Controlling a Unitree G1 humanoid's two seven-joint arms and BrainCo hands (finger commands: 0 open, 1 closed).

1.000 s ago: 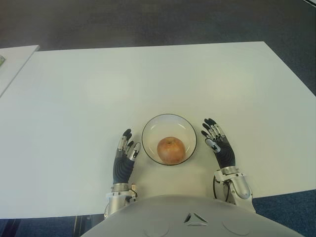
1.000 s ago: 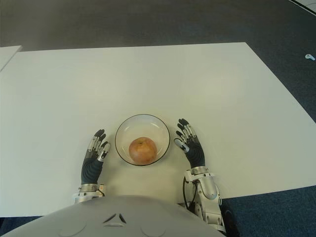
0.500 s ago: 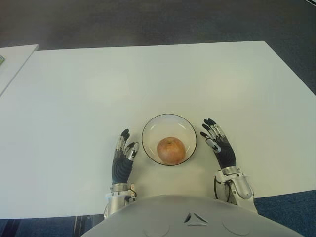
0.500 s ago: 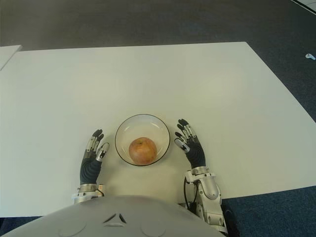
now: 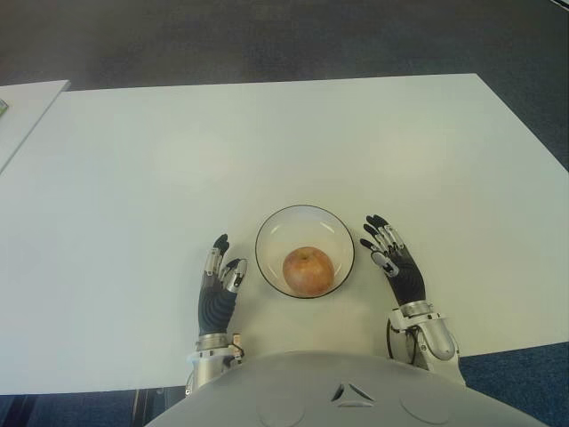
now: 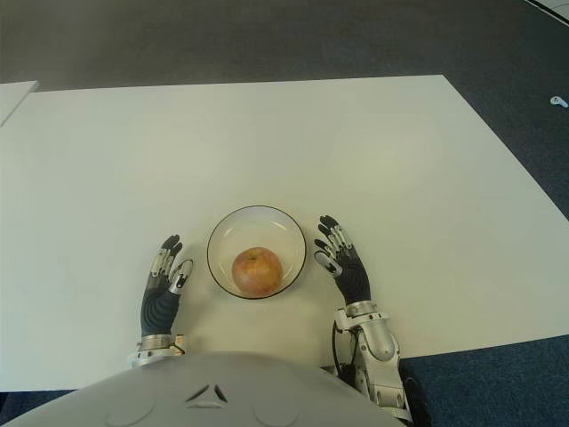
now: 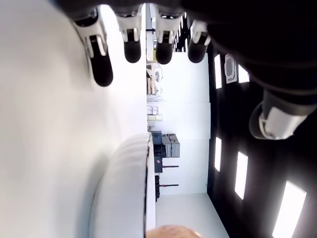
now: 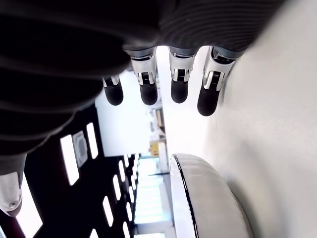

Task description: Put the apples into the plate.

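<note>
- Dark grey carpet (image 5: 267, 36) surrounds a wide white rectangular table (image 5: 267, 142), and the corner of a second white table (image 5: 27, 107) shows at the far left.
- On the left hand (image 5: 217, 298), the black-tipped fingers (image 7: 132, 42) stretch out straight with slight gaps between them and hold nothing; the thumb (image 7: 275, 119) stands apart to the side.
- That left hand shows just left of the bowl, close to the table's near edge, apart from the rim.
- On the right hand (image 5: 396, 265), the fingers (image 8: 179, 84) are likewise extended and loosely spread, with nothing in the palm.
- That right hand shows just right of the bowl, its fingertips near the rim but not touching.
- Between the two hands sits a shallow white bowl with a dark rim (image 5: 267, 233).
- One round reddish-yellow apple (image 5: 308, 269) lies inside the bowl, toward its near side.
- Nearest of all, the robot's grey torso (image 5: 347, 396) fills the view's lower edge.
</note>
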